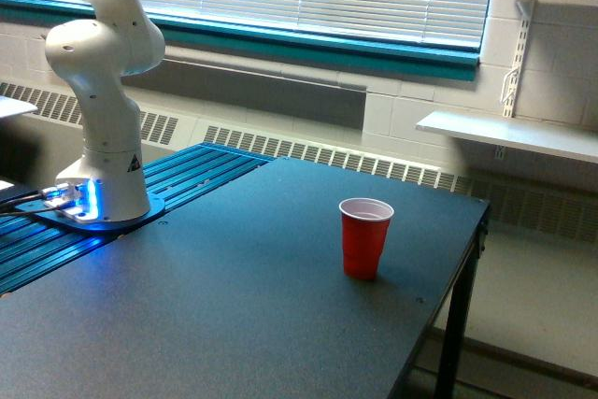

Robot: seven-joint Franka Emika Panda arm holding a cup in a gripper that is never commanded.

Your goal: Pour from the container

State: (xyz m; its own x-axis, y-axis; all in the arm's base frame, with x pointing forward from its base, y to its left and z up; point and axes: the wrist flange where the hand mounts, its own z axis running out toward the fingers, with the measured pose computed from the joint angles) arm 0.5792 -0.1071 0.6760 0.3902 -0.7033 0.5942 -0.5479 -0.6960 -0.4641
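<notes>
On dark matte table [234, 324], your view shows opaque red plastic cup [365, 237], tapered, upright, white inside; glossy white arm base [103, 161] at exterior view's left; gripper out of frame.

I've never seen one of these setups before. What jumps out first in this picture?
Probably the red cup, standing upright and alone on the dark table, toward the exterior view's right. Next comes the robot arm's white base at the exterior view's left, with a blue glow at its foot where it is mounted. The arm rises out of the top of the picture, so its pincer and anything it holds are not in view.
</notes>
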